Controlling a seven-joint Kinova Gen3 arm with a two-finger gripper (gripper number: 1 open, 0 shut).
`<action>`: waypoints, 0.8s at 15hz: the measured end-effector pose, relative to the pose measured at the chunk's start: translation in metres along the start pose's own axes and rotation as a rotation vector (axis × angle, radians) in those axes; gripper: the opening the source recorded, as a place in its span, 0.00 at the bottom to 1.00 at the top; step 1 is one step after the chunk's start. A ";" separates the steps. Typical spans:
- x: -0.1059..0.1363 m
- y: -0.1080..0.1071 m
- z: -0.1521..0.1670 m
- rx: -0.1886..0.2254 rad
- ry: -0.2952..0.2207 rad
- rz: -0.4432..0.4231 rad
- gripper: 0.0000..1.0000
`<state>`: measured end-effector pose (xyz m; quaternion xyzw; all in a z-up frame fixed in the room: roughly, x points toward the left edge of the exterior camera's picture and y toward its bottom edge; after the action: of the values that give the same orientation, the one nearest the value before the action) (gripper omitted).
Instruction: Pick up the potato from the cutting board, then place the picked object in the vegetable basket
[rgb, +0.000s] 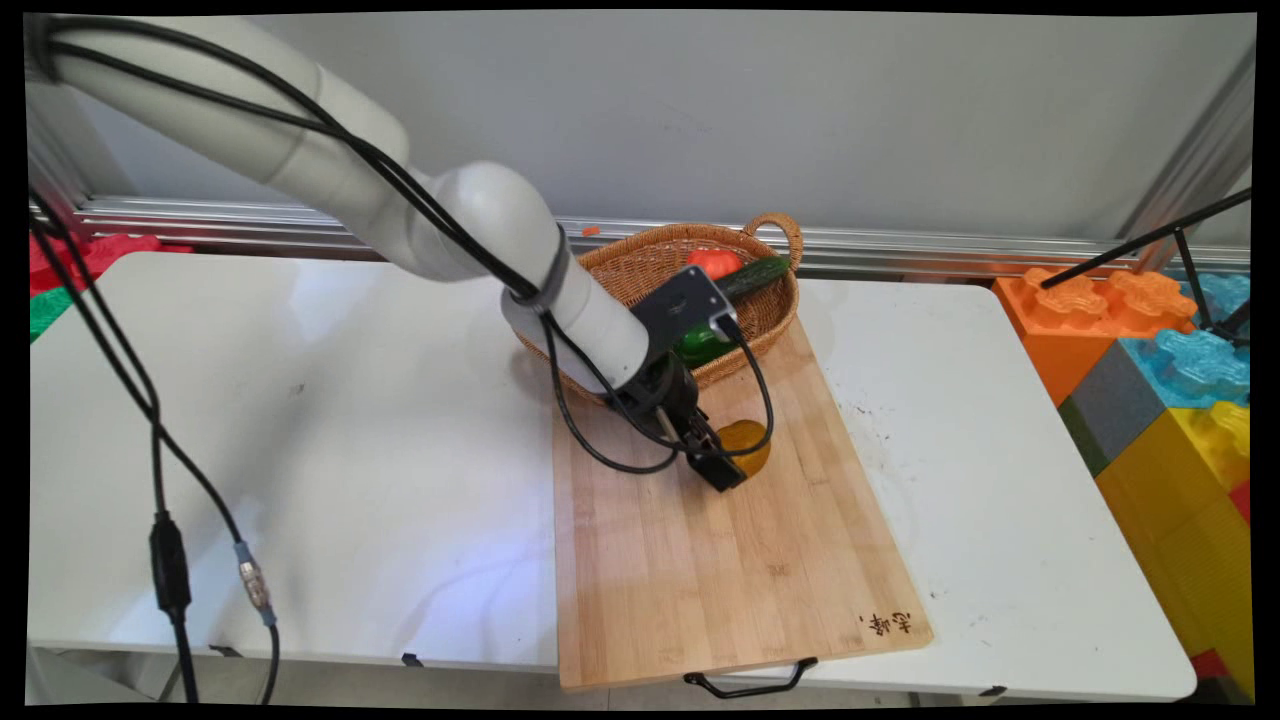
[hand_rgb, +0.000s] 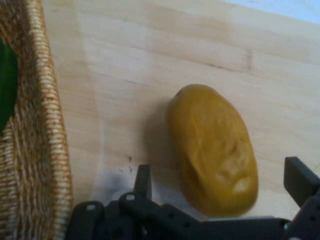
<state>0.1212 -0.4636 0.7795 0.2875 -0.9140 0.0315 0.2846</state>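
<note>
A yellow-brown potato (rgb: 752, 441) lies on the wooden cutting board (rgb: 720, 570), just in front of the wicker basket (rgb: 640, 262). My gripper (rgb: 724, 468) is low over the board and open. In the hand view the potato (hand_rgb: 212, 147) lies lengthwise between the two fingers. The left finger (hand_rgb: 143, 181) and the right finger (hand_rgb: 300, 180) each stand a little clear of its sides. The gripper (hand_rgb: 222, 182) straddles the near end of the potato without touching it.
The basket (hand_rgb: 47, 125) holds a red tomato (rgb: 714, 262), a dark green cucumber (rgb: 756, 274) and a green vegetable (rgb: 700, 345) partly hidden by the wrist. Large coloured toy blocks (rgb: 1160, 380) stand at the table's right end. Black cables (rgb: 160, 480) hang at the left.
</note>
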 end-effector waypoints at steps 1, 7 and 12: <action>-0.001 0.000 0.006 0.001 0.005 -0.001 1.00; -0.002 0.002 0.024 0.007 0.029 0.015 0.00; 0.005 0.009 0.011 0.012 0.035 0.022 0.00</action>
<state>0.1072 -0.4610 0.7735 0.2788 -0.9118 0.0451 0.2982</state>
